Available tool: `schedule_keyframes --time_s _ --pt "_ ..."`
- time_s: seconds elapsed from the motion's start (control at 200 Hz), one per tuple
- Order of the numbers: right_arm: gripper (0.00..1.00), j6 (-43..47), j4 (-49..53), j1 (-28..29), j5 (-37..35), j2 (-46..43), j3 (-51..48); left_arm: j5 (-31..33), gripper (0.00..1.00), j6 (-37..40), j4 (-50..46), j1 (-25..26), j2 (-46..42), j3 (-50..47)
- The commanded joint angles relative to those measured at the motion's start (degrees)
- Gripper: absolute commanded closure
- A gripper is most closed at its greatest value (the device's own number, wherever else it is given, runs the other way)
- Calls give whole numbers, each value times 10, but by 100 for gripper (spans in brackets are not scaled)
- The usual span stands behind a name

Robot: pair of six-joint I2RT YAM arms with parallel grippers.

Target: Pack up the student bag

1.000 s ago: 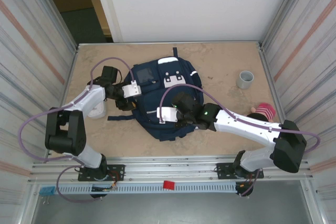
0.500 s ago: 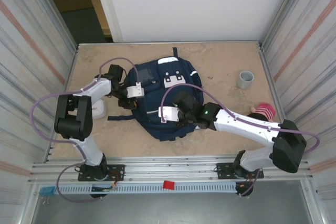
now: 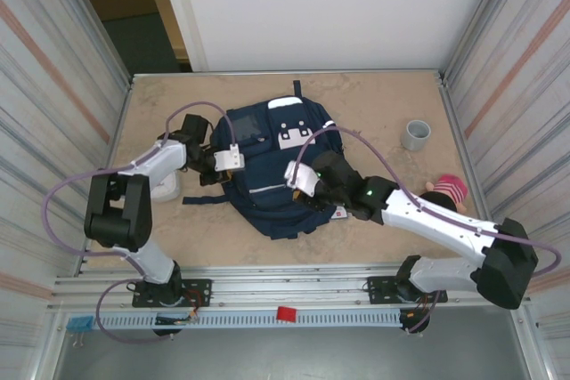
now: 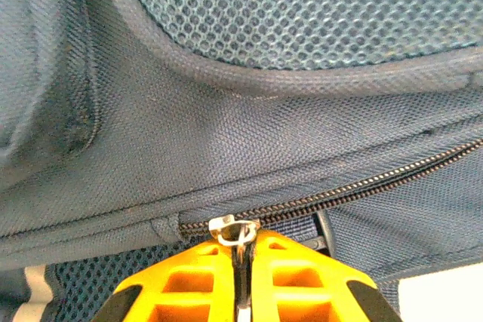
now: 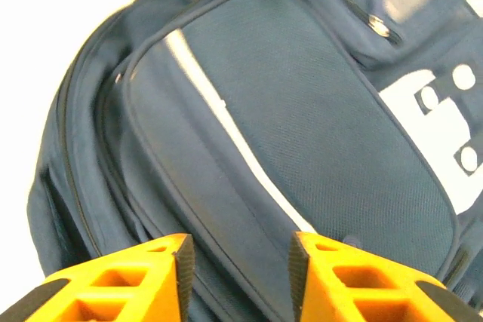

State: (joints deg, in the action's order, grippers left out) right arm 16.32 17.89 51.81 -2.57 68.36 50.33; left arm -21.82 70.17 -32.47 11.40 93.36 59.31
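Note:
The student bag point(image 3: 272, 144), navy blue with white patches, lies flat in the middle of the table. My left gripper point(image 3: 216, 169) is at the bag's left side. In the left wrist view that gripper point(image 4: 241, 245) is shut on the metal zipper pull point(image 4: 232, 226), at the end of a closed zipper point(image 4: 362, 184). My right gripper point(image 3: 305, 191) hovers over the bag's lower front. Its fingers point(image 5: 235, 254) stand open with nothing between them, above the front pocket point(image 5: 317, 133) and its pale stripe point(image 5: 249, 164).
A grey cup point(image 3: 415, 134) stands at the back right. A pink and red striped item point(image 3: 448, 190) lies by the right arm. A white object point(image 3: 165, 189) sits under the left arm. A dark strap point(image 3: 203, 199) trails off the bag's left.
My right gripper has drawn back to the right across the bag's front. The left arm shifted its elbow while its gripper stayed at the bag's left side.

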Motion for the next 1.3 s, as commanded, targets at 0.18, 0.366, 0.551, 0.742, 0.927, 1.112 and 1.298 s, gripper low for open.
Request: schedule_keyframes --time_s 0.18,0.366,0.551,0.742,0.927,1.112,1.298 --pt "41 -660 23 -6 15 -47 -29 32 100 -92 43 19 -71 -40" --pt "31 -860 -85 -7 48 -62 -114 43 100 -150 47 30 -71 -44" --pt "37 -895 -177 -9 46 -15 -133 35 100 -204 27 41 -85 -54" --pt "43 -917 -241 -23 54 51 -121 28 100 -232 29 49 -123 -85" --pt "44 -936 -282 -28 54 109 -111 37 100 -238 6 83 -146 -97" --pt "50 -960 -356 -27 64 168 -108 68 100 -275 9 110 -146 -123" --pt "59 -954 -373 -27 48 192 -88 89 100 -316 17 112 -145 -122"
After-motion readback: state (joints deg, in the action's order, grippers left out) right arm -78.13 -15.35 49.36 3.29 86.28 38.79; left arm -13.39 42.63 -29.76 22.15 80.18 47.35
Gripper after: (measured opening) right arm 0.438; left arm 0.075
